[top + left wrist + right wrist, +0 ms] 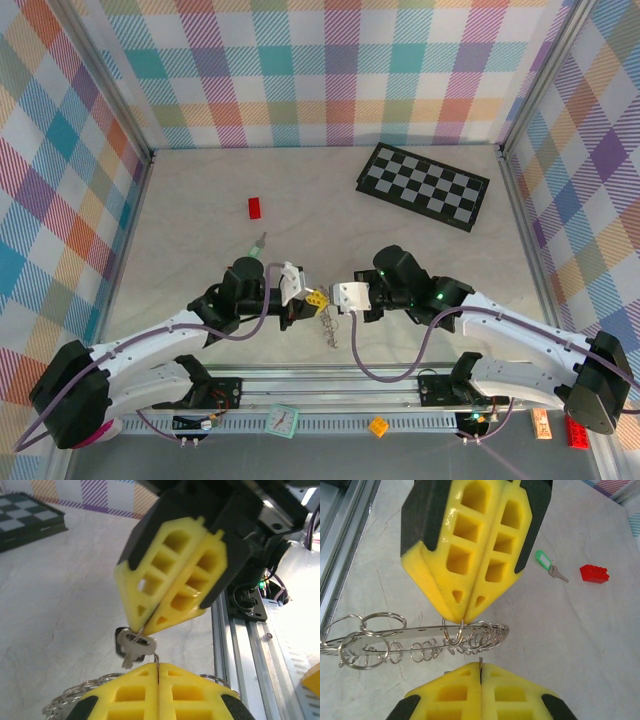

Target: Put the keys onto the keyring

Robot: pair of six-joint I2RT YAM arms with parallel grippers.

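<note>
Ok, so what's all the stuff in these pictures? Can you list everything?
green key: one, green head, silver blade, flat on the table near the red brick
other key: one, silver, head looks dark, hanging from a ring at the right gripper's tips
keyring: one, silver bunch of rings, between the grippers
red brick: one, red, on the table
chequered board: one, black and white, far right of the table
table: one, pale
teal piece, yellow piece, orange piece, red piece: one each, by the near rail
left gripper: one, yellow fingers, shut on the keyring
right gripper: one, yellow fingers, shut on the other key's ring
</note>
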